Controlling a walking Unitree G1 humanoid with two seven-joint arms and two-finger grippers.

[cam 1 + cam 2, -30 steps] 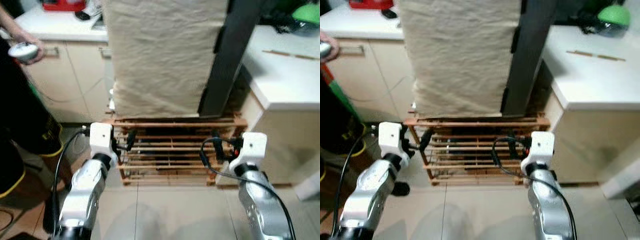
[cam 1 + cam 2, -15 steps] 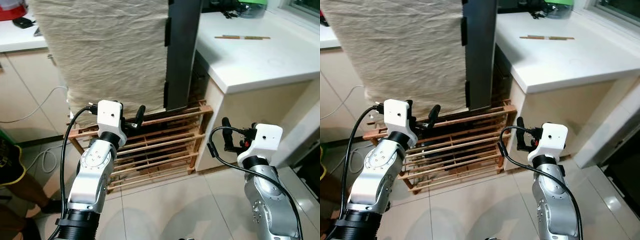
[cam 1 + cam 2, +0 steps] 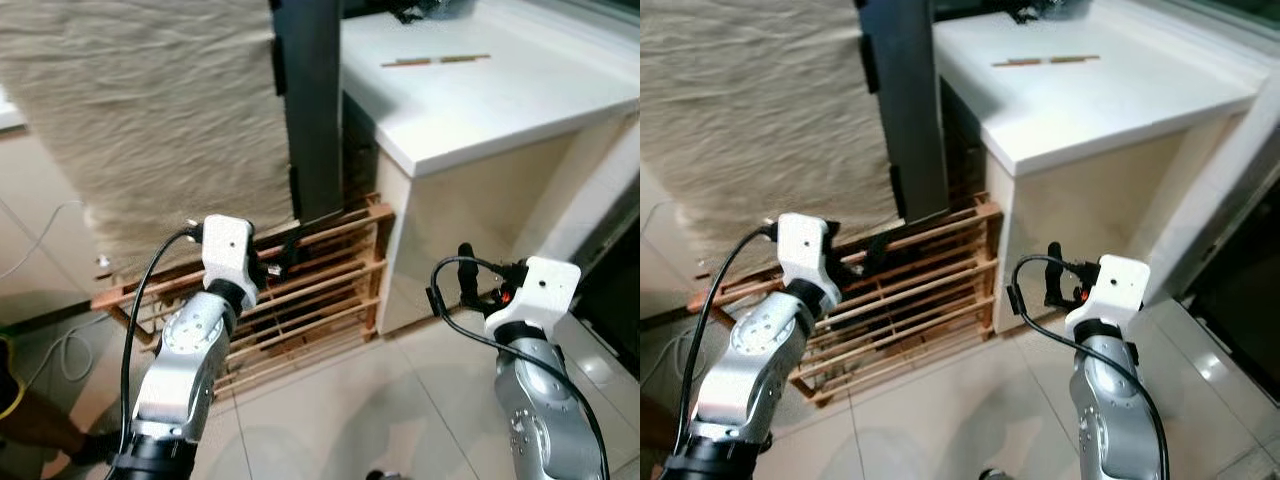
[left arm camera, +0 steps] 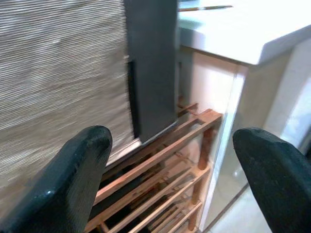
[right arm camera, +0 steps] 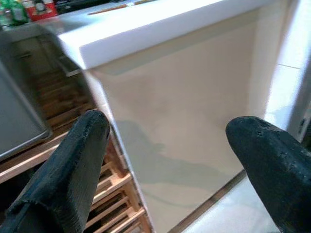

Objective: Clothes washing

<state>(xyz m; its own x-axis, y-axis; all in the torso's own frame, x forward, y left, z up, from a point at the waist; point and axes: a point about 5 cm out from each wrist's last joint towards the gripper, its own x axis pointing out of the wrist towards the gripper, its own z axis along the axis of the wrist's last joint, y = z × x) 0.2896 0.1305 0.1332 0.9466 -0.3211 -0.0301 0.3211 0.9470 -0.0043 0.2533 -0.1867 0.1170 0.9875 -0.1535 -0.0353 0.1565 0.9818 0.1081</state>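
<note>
Laundry sits nowhere we can see; left gripper [image 4: 170, 179] and right gripper [image 5: 167, 170] hang spread, empty, near the slatted wooden rack [image 3: 300, 290]. We'd keep walking, arms tucked.

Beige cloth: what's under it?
Below the cloth stands a slatted wooden rack on the floor tiles. The cloth drapes over something tall beside a dark panel; what it covers is hidden.

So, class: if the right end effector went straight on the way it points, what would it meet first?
Probably the cream side panel under the white countertop; the right end effector, open, faces it squarely. Depth is unclear.
</note>
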